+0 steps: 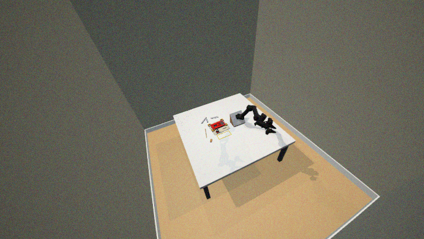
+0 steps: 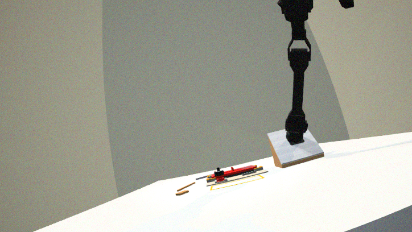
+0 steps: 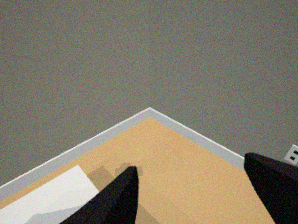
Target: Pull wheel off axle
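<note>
The wheel is small and black. It sits on a red base at the near left corner of the board, with a black axle tip showing above it. The marked area, a yellow outline, lies on the table beside the board. My gripper is open, with nothing between its fingers. It is held up far to the right of the wheel, pointing away from the board. The exterior view shows only a dark part of it at the top edge.
A red block lies along the board behind the wheel. Two wooden pieces lie left of the board, and grey pieces behind it. The arm stands on a sloped grey-topped block.
</note>
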